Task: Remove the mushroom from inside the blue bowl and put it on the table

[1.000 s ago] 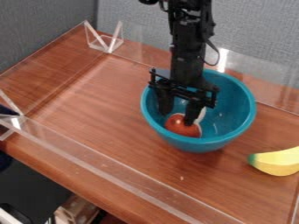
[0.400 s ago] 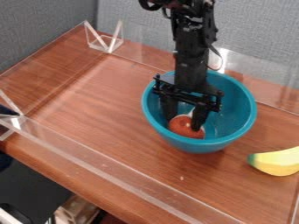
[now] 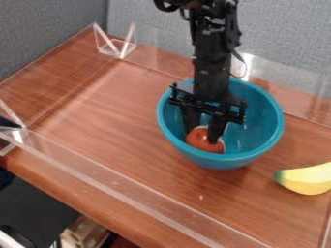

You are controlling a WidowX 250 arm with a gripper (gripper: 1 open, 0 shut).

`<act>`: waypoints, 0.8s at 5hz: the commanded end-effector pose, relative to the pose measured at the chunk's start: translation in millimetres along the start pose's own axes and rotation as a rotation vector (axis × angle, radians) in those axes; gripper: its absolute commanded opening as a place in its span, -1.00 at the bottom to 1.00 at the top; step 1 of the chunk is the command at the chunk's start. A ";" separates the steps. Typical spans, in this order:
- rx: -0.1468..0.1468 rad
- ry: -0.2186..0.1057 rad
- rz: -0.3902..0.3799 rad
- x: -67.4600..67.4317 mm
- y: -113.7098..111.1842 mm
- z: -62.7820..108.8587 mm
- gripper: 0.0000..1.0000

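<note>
Mushroom (image 3: 199,139) sits in the blue bowl (image 3: 258,126), between the end effector's (image 3: 207,127) part-spread fingers; grip unclear.

**Off to the sides**

Yellow banana-shaped toy (image 3: 305,177) lying near the right edge, partly cut off. Clear acrylic walls (image 3: 91,165) along the front and far sides. Grey panel (image 3: 278,34) behind. Small clear triangular bracket (image 3: 123,45) at the far-left corner.

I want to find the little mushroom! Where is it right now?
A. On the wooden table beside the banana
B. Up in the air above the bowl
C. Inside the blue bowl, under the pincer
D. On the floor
C: the mushroom sits at the bottom of the blue bowl, with the pincer reaching down around it.
</note>
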State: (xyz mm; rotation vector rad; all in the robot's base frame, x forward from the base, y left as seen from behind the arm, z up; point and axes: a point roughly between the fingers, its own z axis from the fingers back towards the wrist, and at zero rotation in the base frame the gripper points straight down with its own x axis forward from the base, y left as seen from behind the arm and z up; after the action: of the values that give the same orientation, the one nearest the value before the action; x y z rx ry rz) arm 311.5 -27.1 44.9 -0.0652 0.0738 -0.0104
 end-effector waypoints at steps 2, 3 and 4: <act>-0.007 -0.055 0.050 -0.3 10.3 32.0 -1.00; -0.009 -0.057 0.059 -1.6 11.4 37.6 -1.00; -0.009 -0.061 0.065 -2.2 11.4 40.0 -1.00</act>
State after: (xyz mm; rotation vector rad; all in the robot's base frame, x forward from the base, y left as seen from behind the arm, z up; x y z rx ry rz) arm 303.0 -17.1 56.8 -0.0680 0.1105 0.0480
